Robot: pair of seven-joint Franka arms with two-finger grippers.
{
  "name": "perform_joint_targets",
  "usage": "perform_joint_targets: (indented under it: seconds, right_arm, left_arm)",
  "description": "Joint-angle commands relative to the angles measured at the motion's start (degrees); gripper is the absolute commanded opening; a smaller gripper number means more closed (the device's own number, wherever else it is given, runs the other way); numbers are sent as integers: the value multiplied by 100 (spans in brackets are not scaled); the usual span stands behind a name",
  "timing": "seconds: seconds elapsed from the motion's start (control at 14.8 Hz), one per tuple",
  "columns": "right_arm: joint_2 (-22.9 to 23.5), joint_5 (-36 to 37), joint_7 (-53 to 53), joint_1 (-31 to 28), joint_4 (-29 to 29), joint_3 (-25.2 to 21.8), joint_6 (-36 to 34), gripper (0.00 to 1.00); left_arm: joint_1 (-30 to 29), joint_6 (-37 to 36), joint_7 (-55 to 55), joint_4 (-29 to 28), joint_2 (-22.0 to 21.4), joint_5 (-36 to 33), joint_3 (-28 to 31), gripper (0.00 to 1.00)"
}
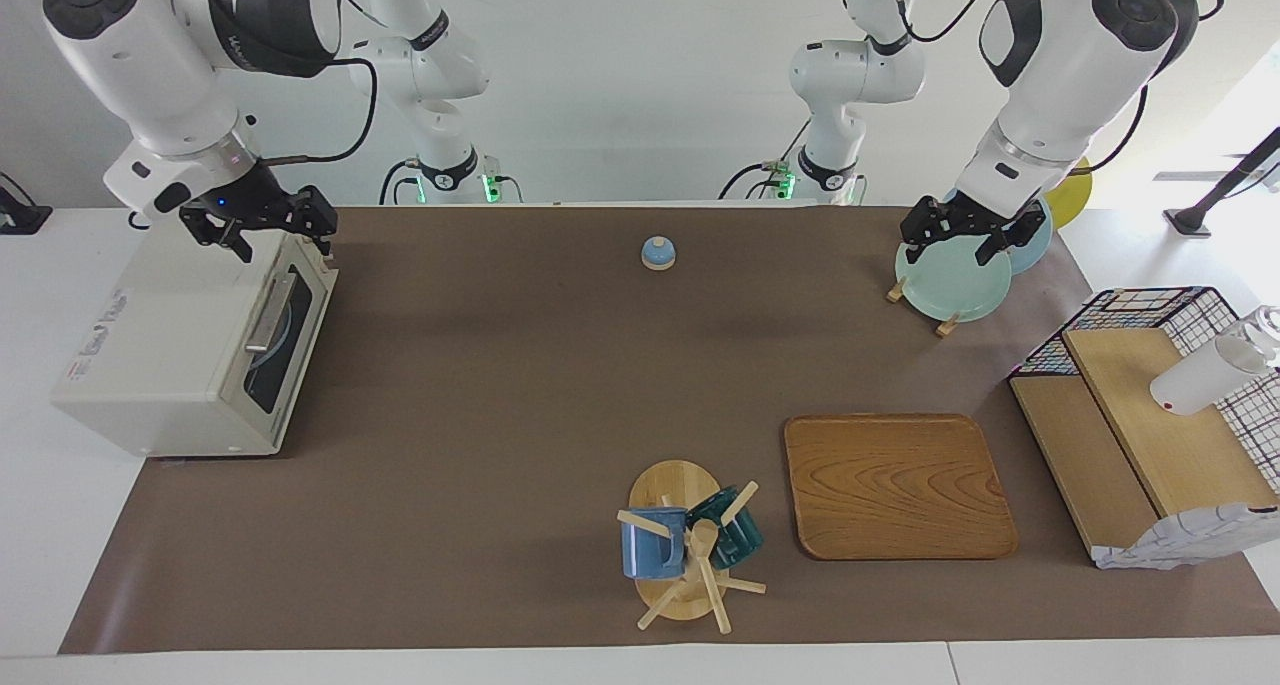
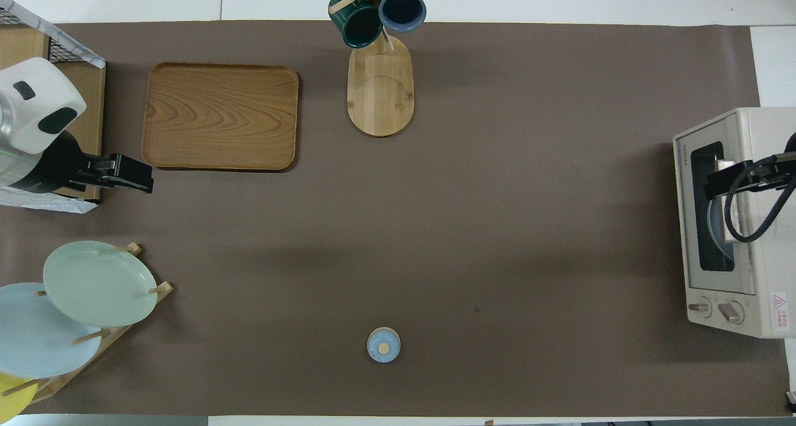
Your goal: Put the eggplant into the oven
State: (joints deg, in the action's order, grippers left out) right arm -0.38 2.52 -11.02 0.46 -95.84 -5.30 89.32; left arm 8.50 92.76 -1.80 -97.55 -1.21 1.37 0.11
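The oven [image 1: 190,340] stands at the right arm's end of the table [image 1: 500,415]. The plate rack [image 1: 950,275] sits at the corner nearest the left arm. The tray [image 1: 895,485] lies beside the mug stand [image 1: 680,545], at the edge farthest from the robots.

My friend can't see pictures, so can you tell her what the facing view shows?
Two white robot arms hang over a brown table: the right claw is open over a cream oven whose door is closed, and the left claw is open over a rack of plates. No eggplant shows; a wooden tray and a mug stand sit nearer the viewer.
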Motion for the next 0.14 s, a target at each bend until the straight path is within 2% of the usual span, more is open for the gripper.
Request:
perform_joint_targets:
  seconds: [0.0, 0.07]
  right_arm:
    - [-41, -156, 101, -55, 13, 12, 24, 100]
    - [-41, -156, 101, -37, 13, 12, 15, 100]
  left_arm:
    - [-67, 85, 49, -97, -117, 48, -19, 100]
    - [-67, 85, 49, -97, -117, 48, -19, 100]
